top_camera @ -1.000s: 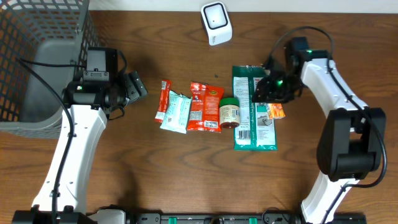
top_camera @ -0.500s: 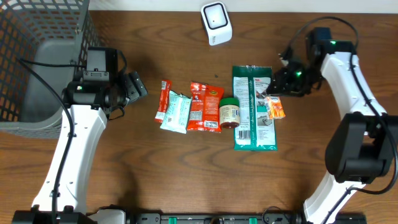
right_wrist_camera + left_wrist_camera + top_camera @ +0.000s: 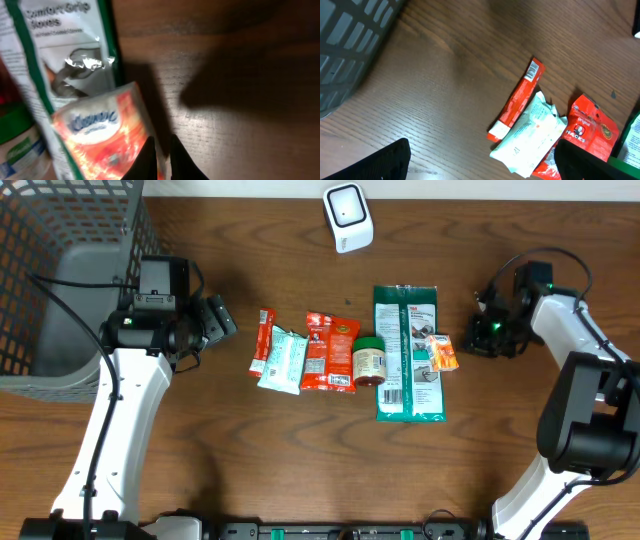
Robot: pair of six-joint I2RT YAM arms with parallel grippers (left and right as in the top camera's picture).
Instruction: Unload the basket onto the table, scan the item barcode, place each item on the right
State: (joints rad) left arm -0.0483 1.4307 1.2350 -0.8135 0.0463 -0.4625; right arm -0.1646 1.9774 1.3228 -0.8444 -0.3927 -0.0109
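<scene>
The white barcode scanner (image 3: pixel 347 217) stands at the back of the table. A row of items lies in the middle: a red stick pack (image 3: pixel 263 340), a white and teal packet (image 3: pixel 282 360), a red Hacks bag (image 3: pixel 330 352), a green-lidded jar (image 3: pixel 369 361), a long green package (image 3: pixel 407 352) and an orange tissue pack (image 3: pixel 442 353). My right gripper (image 3: pixel 474 340) is shut just right of the tissue pack (image 3: pixel 100 135), its fingertips (image 3: pixel 146 160) over the pack's edge and holding nothing that I can see. My left gripper (image 3: pixel 215 320) hangs open left of the stick pack (image 3: pixel 517 100).
A grey plastic basket (image 3: pixel 60 270) fills the far left corner, close behind my left arm. Bare wood (image 3: pixel 520 430) lies right of the tissue pack and along the table's front.
My right gripper has drawn back to the right, off the green package, and has closed. The tissue pack has stayed where it lay. The left arm has not moved.
</scene>
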